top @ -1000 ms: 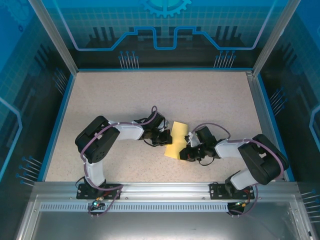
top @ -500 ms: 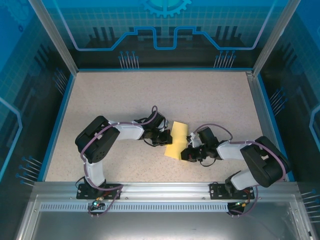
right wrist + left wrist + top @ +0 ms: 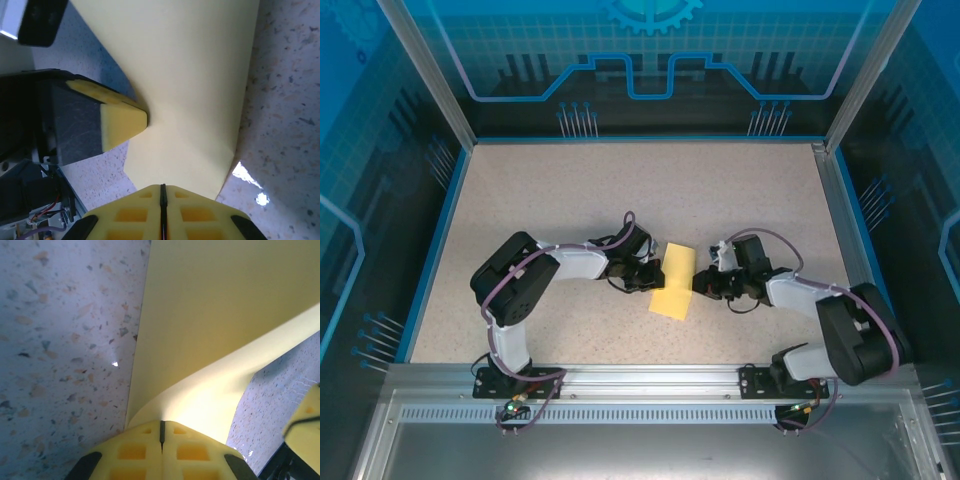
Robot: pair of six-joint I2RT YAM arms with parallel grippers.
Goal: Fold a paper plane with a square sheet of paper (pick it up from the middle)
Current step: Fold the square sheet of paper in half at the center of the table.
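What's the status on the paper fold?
Left gripper shut on sheet edge. Right gripper shut at opposite edge, grip unclear. Sheet folded over, on table. Nothing blocking.

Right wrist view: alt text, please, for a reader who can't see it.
A pale-yellow sheet of paper, its near edge close to the shut right gripper. The left gripper meets the sheet's left edge with its yellow tip, above the speckled table.

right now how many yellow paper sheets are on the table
1. The yellow paper lies mid-table, partly folded, between the left claw, shut on its edge, and the right claw. Another stacked beneath would be hidden.
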